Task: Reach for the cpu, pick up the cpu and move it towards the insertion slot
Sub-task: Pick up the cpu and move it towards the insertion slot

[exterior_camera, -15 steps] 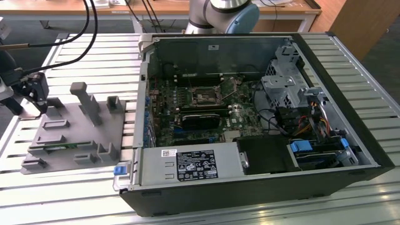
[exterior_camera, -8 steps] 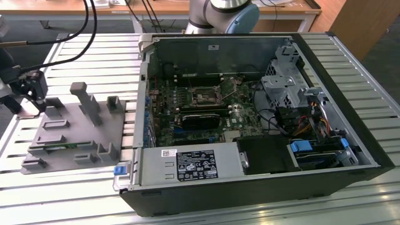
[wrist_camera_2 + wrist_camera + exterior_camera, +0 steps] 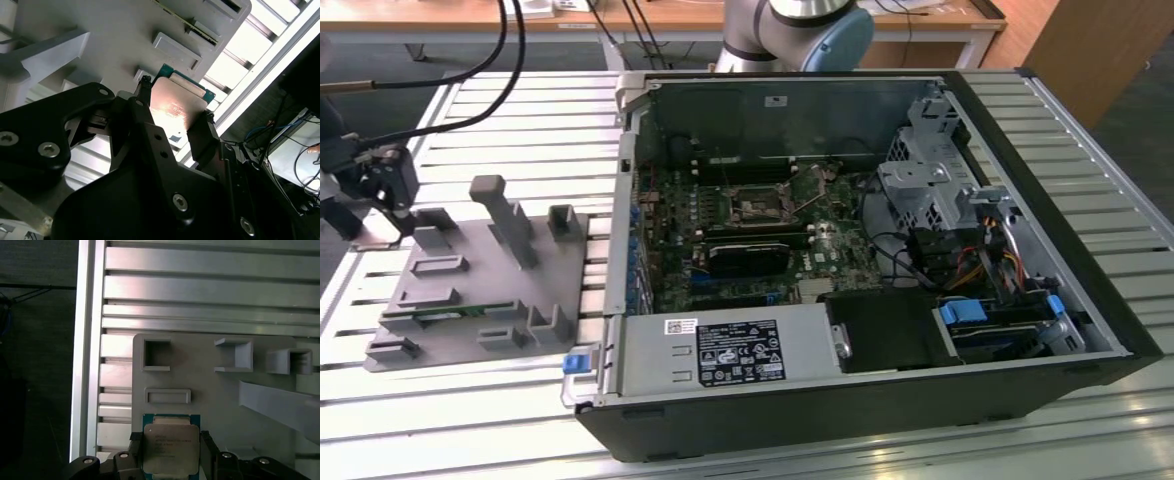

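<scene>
In both wrist views the cpu [image 3: 177, 102] [image 3: 170, 447], a flat square chip with a silvery top and a teal rim, lies between my gripper's [image 3: 175, 107] [image 3: 170, 452] black fingers [image 3: 142, 97], which press on two opposite edges. It is at the edge of the grey fixture [image 3: 115, 35] [image 3: 210, 390]; whether it is lifted off I cannot tell. In the exterior view my gripper [image 3: 376, 222] hangs over the fixture's [image 3: 467, 290] end at that view's left. The insertion slot [image 3: 757, 207] sits far off on the motherboard, a metal frame with a dark centre.
The open computer case [image 3: 1067, 200] fills the exterior view's right, with a long black card [image 3: 747, 258], a power supply [image 3: 720, 350] and a drive cage [image 3: 927, 185]. Upright grey blocks [image 3: 500, 215] and a green strip [image 3: 440, 313] are on the fixture. The slatted aluminium table [image 3: 494, 110] lies beneath.
</scene>
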